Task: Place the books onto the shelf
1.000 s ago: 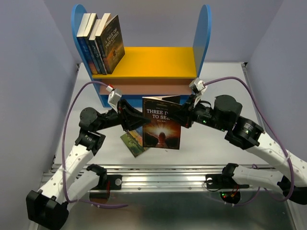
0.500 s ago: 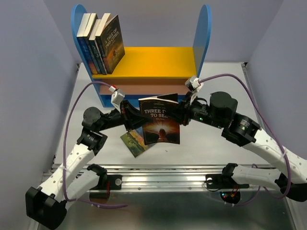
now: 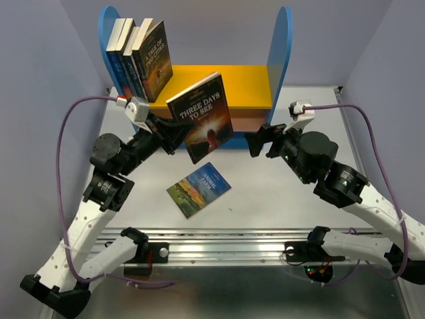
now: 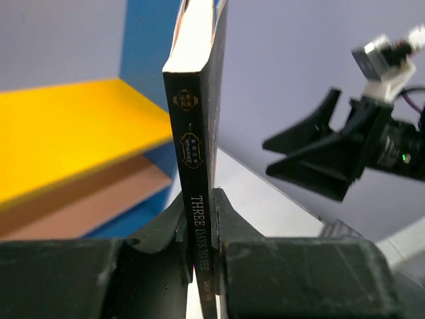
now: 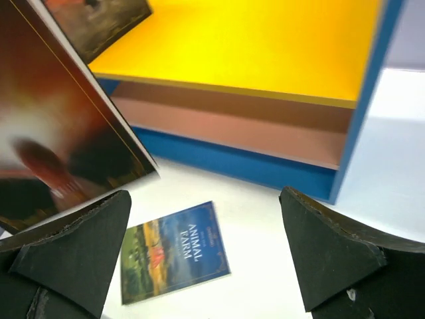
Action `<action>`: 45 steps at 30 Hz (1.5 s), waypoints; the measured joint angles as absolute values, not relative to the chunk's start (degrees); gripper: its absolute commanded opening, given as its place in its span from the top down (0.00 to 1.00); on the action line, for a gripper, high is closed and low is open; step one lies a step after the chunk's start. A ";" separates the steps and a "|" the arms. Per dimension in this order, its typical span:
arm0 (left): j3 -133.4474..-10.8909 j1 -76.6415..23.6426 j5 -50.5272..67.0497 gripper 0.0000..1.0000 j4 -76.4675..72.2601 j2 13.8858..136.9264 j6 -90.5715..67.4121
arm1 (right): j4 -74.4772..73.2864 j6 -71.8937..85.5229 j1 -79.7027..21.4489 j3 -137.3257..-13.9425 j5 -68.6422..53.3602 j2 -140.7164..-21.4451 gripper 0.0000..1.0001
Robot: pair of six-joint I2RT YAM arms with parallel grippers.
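Overhead cam; 2 wrist cams toward shelf (image 3: 246, 83)

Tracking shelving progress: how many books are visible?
6: four paperbacks leaning at the left end of the yellow shelf board (another may hide between), the dark Three Days to See paperback in the left end effector, the Animal Farm paperback flat on the table.

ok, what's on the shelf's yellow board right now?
A few books lean at its left end against the blue side panel, A Tale of Two Cities in front. The rest looks bare, though the Three Days to See book in the left gripper hides part of it.
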State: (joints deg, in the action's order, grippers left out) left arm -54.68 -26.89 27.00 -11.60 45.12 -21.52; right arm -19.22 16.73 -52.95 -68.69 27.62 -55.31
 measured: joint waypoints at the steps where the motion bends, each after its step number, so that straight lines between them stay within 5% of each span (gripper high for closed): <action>1: -57.56 -26.89 24.91 1.00 -10.04 46.13 -20.45 | -19.40 16.73 -52.95 -68.20 29.67 -54.57 0.00; 14: -87.55 -26.89 -10.13 1.00 -0.78 76.05 -7.68 | -20.38 16.67 -52.95 -63.94 39.79 -52.21 0.00; 29: -88.51 -27.03 -29.91 1.00 -2.33 83.70 5.74 | -20.56 15.90 -52.95 -63.90 42.28 -52.18 0.00; 45: -74.43 -27.16 -33.50 1.00 -29.43 82.32 17.85 | -20.60 14.72 -52.95 -63.68 44.38 -51.20 0.00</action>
